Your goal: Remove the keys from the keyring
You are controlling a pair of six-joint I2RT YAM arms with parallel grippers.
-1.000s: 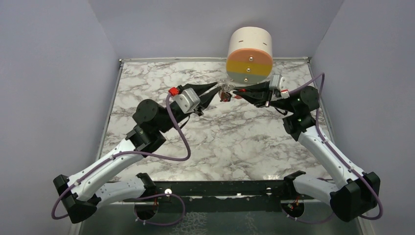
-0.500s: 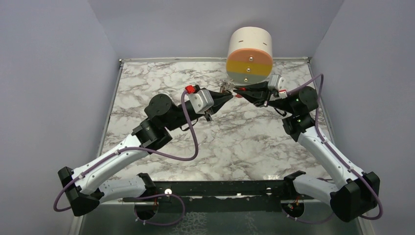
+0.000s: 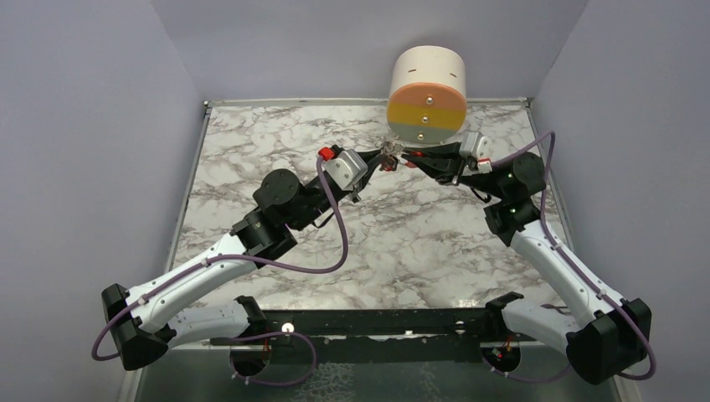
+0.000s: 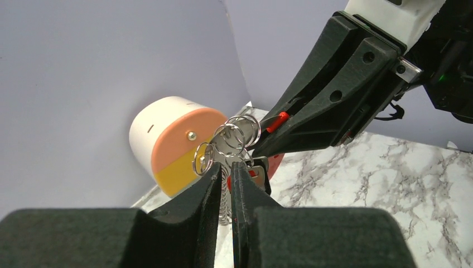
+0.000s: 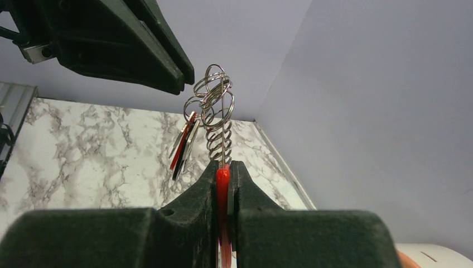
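The keyring (image 5: 215, 97), a bunch of thin silver rings on a short coiled chain, hangs in the air between both arms. My right gripper (image 5: 224, 164) is shut on its red clip (image 5: 223, 181). Several small flat keys (image 5: 183, 144), red, dark and silver, dangle from the rings beside the chain. My left gripper (image 4: 226, 167) points at the rings (image 4: 234, 139) from the other side. Only a narrow slit separates its fingers, the chain shows through the slit, and nothing is pinched. In the top view the left gripper (image 3: 382, 159) and right gripper (image 3: 409, 157) meet tip to tip.
A white cylinder (image 3: 427, 88) with a pink and yellow end face stands at the back, just behind the grippers. Below lies the marble tabletop (image 3: 352, 243). Purple walls close in the left, right and back sides.
My left arm has lowered slightly, keeping its fingertips by the rings, and its jaws have narrowed. The right gripper has kept its hold on the red clip, shifting only slightly.
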